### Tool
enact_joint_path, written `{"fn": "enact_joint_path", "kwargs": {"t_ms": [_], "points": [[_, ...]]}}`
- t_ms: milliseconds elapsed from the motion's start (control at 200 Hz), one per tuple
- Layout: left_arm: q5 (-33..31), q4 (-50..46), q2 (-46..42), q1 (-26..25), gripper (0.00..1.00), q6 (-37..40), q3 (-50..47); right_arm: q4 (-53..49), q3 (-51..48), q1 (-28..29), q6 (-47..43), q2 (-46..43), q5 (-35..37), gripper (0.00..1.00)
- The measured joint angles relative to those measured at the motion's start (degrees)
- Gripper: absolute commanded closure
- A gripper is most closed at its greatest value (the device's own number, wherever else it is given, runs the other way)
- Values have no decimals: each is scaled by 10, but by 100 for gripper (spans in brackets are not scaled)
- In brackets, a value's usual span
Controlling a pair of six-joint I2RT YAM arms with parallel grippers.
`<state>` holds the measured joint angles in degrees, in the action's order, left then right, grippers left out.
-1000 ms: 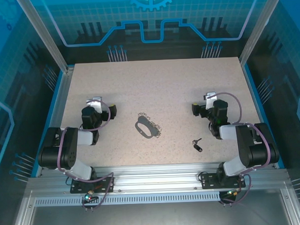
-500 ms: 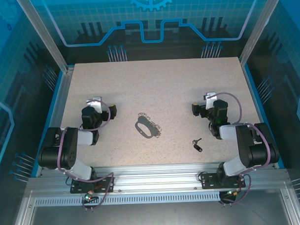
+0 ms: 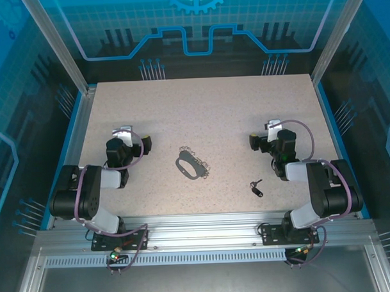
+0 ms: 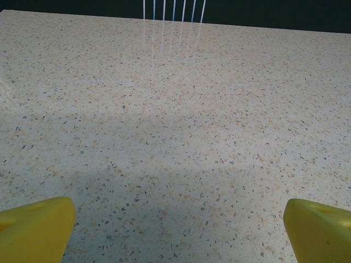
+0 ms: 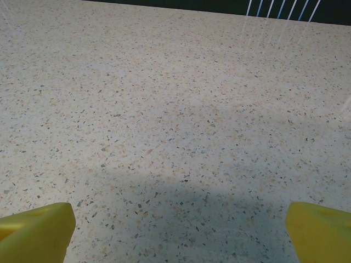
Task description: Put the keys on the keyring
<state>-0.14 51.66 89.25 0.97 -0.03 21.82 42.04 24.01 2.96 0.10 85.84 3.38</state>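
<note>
The keyring [image 3: 190, 164], a dark grey oval strap loop with a silvery chain along its right side, lies flat near the middle of the table. A tiny key [image 3: 255, 188] with a black head rests to its lower right, apart from it. My left gripper [image 3: 134, 139] sits left of the keyring, well clear of it. My right gripper [image 3: 264, 134] is above and right of the key. In the left wrist view, the left gripper [image 4: 180, 229] stands open, yellow fingertips [image 4: 38, 227] wide apart over bare table. The right gripper [image 5: 178, 230] is likewise open, with yellow fingertips [image 5: 35, 230] holding nothing.
The speckled beige table [image 3: 206, 107] is bordered by aluminium rails and blue panels. Both arm bases stand at the near edge, beside the metal frame [image 3: 198, 239].
</note>
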Motion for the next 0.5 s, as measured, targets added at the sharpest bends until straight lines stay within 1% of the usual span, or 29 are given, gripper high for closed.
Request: {"fn": "enact_joint_path", "kwargs": {"t_ms": [425, 500], "points": [[0, -4, 0, 0, 1, 0, 0, 0, 0, 0, 0, 0, 0, 0], [1, -29, -10, 0, 1, 0, 5, -3, 1, 0, 1, -1, 8, 0]]}}
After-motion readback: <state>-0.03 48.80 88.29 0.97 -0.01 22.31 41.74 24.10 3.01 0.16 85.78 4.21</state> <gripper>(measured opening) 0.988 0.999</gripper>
